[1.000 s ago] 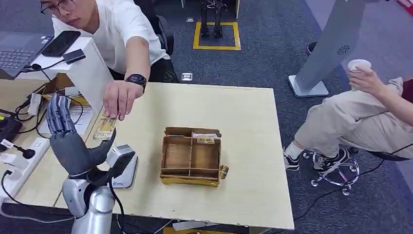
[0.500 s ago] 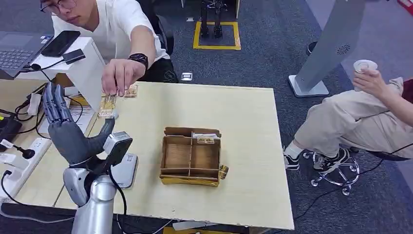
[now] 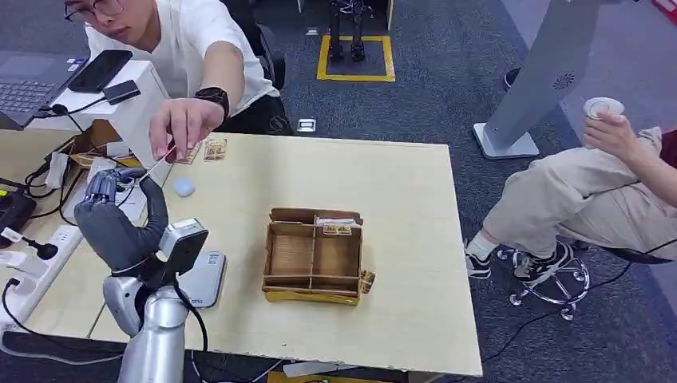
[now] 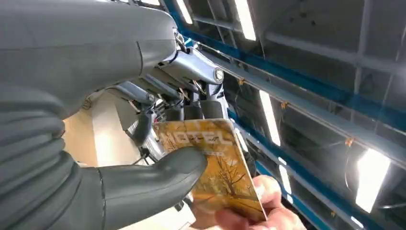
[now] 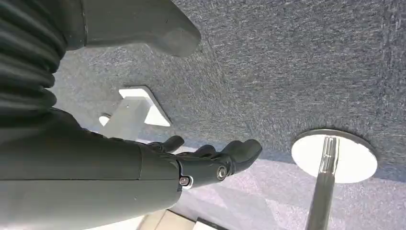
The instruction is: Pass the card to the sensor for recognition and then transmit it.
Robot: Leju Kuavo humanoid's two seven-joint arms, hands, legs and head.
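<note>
Card position: you have the card (image 4: 218,165) at your left hand (image 3: 120,223), raised above the left edge of the tabletop (image 3: 399,199); the person's hand (image 3: 180,128) pinches its far end.
Left fingers: in the left wrist view the thumb presses on the card face with the dark fingers (image 4: 191,110) behind it, so they look clamped on the card.
Long axis: the card runs from your palm out toward the person's fingertips.
Key relation: the sensor (image 3: 199,279), a grey pad, lies on the tabletop just below and to the right of that hand; the card must come down onto it.
Right hand (image 5: 210,163): hangs over the carpet, fingers loosely apart, holding nothing.
Nearer arm: left.
Hard to see: in the head view the card is only a thin edge; whether the person has let go is probably not, but unclear.
</note>
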